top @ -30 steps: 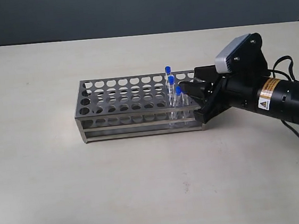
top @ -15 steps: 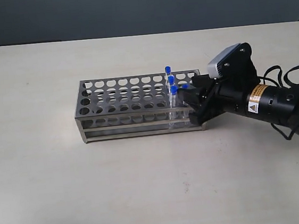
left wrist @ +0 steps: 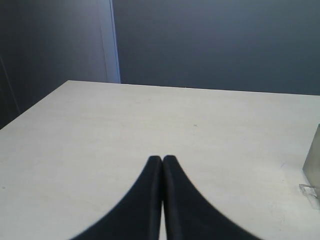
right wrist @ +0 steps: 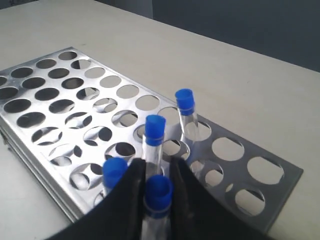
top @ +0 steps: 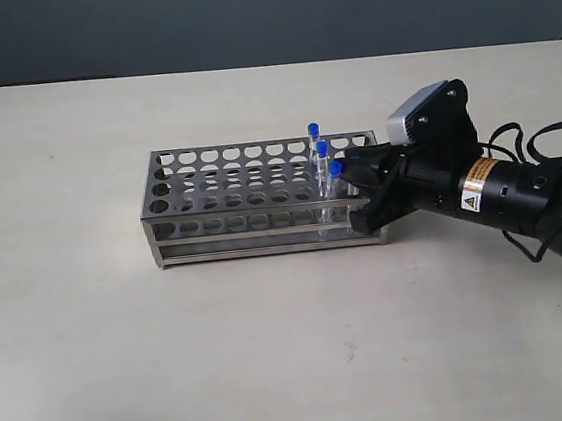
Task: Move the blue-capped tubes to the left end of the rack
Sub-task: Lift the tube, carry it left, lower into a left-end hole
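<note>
Reaching over the right end of the rack, the right gripper clamped one blue-capped tube among four, ready for lifting; the left gripper sat closed on nothing.

The table is a wide, flat surface of pale cream colour, matte, with only very faint small specks on it. Its far edge runs straight across the top of the exterior view, and behind it there is a dark grey-blue wall. Only one thing stands directly on the table: the rack, made of shiny steel. It stands a little above the middle of that view, with its long side along the view, and its thin legs and lower rail touch the surface. In the right wrist view the rack lies flat on the same pale table.
</note>
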